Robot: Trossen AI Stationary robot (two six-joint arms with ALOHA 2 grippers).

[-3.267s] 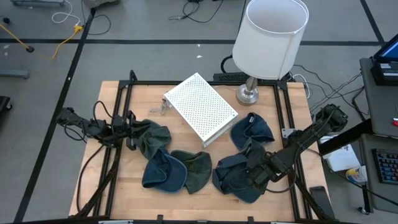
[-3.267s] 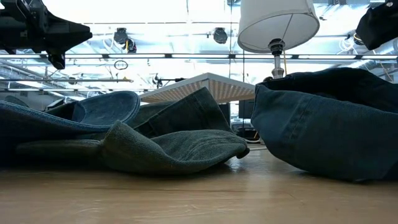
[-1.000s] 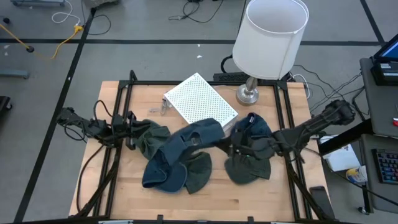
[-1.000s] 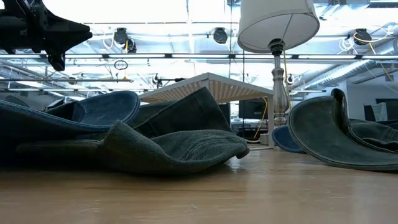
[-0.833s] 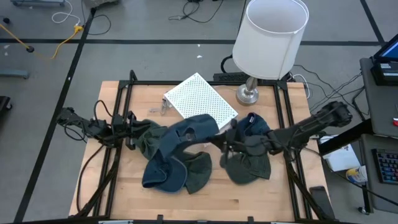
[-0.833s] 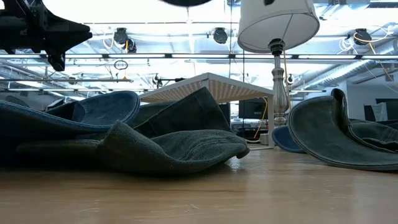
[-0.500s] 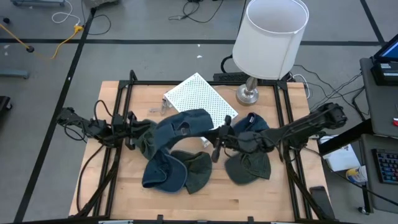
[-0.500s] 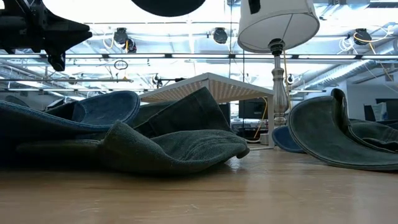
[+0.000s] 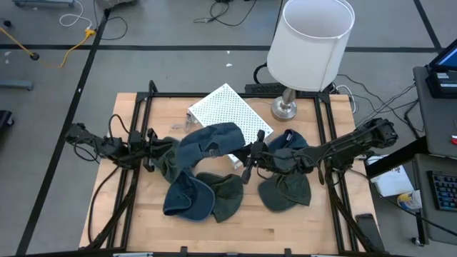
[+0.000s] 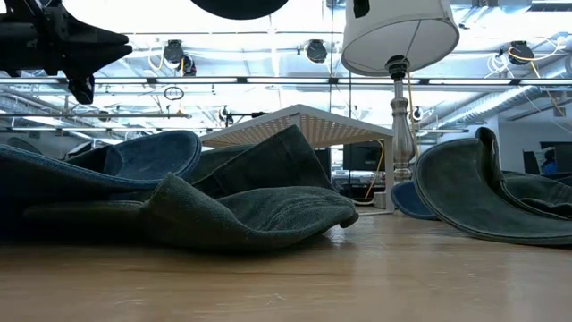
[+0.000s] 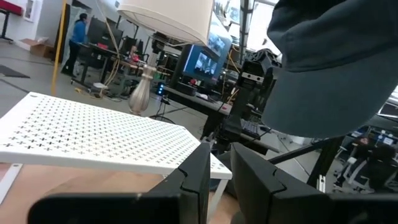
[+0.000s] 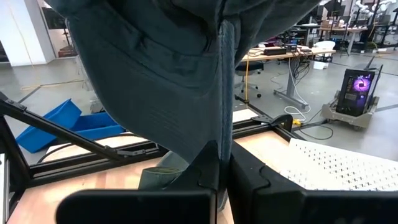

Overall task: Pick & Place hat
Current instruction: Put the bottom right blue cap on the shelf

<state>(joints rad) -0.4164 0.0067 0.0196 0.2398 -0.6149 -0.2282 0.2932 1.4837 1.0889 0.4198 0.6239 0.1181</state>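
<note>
Because the right end effector (image 9: 248,158) has pinched only a fold of the blue denim hat (image 9: 207,146), the cloth hangs off its closed fingers and drapes out to the side, held clear above the surface (image 9: 285,228) so it will not drag across the other hats; the right wrist view shows the two fingers together with a seam of the denim caught between them and the rest spreading overhead. Taking the white perforated stand (image 9: 228,121) as the landmark, the carried hat is just in front of its near corner and partly over its edge, which reads to me as a carry toward that stand as the drop spot, though that is a guess from how it is aimed. The right arm reaches in high from the right side of the table, so the hat leads and the arm trails behind it. Beyond the stand's other near corner, the left end effector (image 9: 151,145) waits at the surface's edge beside an olive hat (image 9: 171,163), fingers close together with a narrow gap and nothing between them, as the left wrist view shows. Nearer to me than the stand lie more hats in a heap (image 9: 203,196), and another olive one (image 9: 285,191) sits under the right arm. Behind the stand rises the white lamp (image 9: 310,46)
</note>
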